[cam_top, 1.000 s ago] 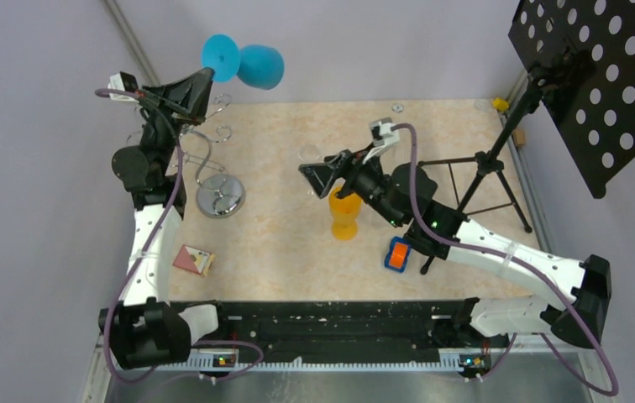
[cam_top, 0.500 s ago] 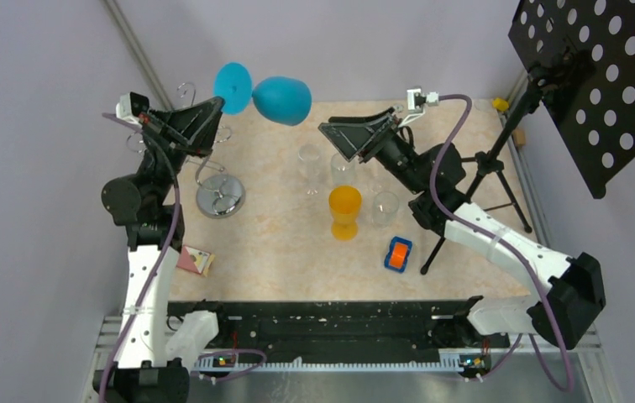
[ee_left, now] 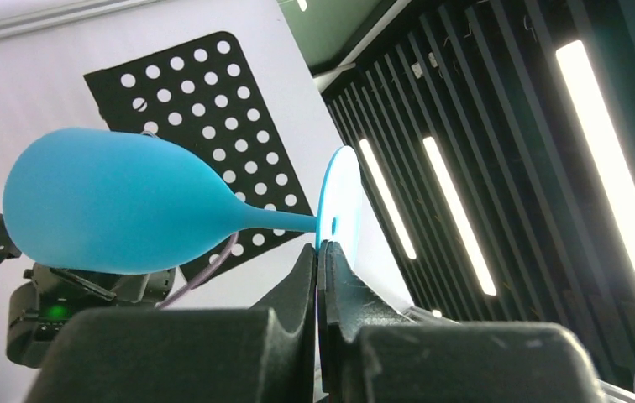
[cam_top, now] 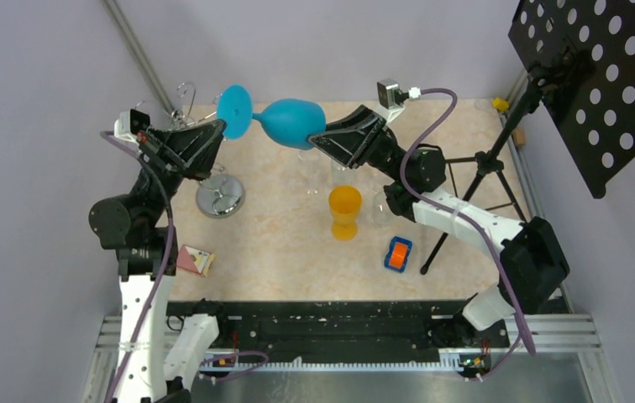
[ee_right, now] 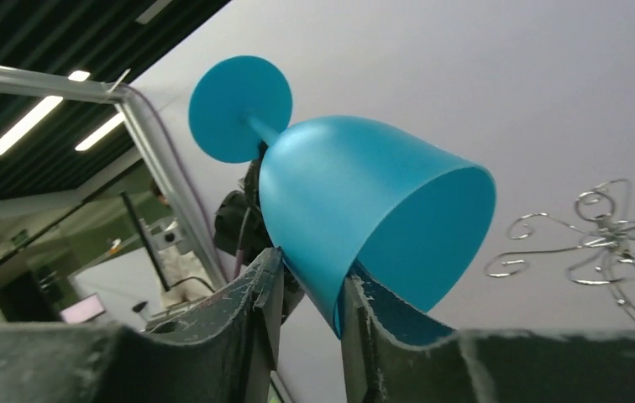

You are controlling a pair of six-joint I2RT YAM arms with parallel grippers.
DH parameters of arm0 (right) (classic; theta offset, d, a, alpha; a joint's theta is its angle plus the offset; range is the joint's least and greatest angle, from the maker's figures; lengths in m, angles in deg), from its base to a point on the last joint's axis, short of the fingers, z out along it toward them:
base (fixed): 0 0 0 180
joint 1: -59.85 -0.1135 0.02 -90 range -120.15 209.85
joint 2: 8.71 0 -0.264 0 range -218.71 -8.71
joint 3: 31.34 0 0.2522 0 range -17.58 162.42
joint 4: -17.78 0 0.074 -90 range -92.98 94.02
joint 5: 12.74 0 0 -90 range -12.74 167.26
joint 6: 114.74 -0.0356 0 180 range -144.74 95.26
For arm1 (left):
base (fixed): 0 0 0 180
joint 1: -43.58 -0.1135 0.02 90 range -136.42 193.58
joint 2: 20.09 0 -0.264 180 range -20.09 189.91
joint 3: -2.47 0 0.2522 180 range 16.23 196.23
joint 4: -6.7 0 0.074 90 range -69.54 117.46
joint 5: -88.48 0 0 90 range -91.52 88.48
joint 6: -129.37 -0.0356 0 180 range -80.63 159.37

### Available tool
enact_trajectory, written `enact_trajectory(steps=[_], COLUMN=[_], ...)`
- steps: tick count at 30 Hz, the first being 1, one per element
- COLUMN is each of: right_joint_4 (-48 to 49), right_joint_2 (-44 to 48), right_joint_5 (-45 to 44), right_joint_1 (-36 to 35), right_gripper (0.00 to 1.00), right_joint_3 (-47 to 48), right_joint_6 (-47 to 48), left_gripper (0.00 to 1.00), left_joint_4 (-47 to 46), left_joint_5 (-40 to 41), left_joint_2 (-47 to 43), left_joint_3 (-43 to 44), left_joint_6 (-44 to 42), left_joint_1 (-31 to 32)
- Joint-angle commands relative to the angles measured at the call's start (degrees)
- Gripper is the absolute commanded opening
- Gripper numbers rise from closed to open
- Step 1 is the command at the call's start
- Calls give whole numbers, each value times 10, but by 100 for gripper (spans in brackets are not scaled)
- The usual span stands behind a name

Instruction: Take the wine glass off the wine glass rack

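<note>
Looking at this from the left: the wine glass rack [cam_top: 220, 199] stands on its shiny round base with its curly arms bare, and the wine glass [cam_top: 285, 120] is already off it, hanging in the air up and to the right of the rack, tipped on its side with the foot toward the rack and the bowl away from it. The left gripper [cam_top: 220, 128], just above the rack, has its jaws pressed together on the edge of the blue foot. The right gripper [cam_top: 319, 139], further right of the rack, has one finger outside the bowl and one inside, straddling the rim wall. I honestly can't tell if it's clamped yet or just sitting around it. Reads to me like a hand-off between the two arms. To do it well, I'd get the right jaws properly snug on the bowl wall before the left lets go of the foot. A rim grip on a smooth wall could let the glass swing, so squeeze gently and keep both arms from tugging against each other. Then back the left one off without clipping the rack's curls. An orange cup [cam_top: 344, 210] and a little toy car [cam_top: 397, 253] sit well right of the rack. No brand, label or readable writing anywhere that I can find.
</note>
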Motion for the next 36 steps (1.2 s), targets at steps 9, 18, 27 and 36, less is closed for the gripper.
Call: enact_trajectory(steps=[9,18,27,36], right_joint_4=[-33,-485,-744,-976], right_joint_2=[69,179,134,34], right_joint_5=[-71,-322,-360,-331], right_joint_1=[-1,-42,-112,-164], right_gripper=[0,0,0,0], right_joint_3=[-26,-22,96,221], right_joint_6=[49,290,402,488], left_gripper=[70,85,88,88], left_joint_4=[90,442,588,656], left_joint_5=[-7,8,43,73], left_joint_2=[-2,19,47,50], left_joint_3=[48,136,197,223], left_joint_6=[-231,-626,-771,-863], left_joint_1=[2,2,2,2])
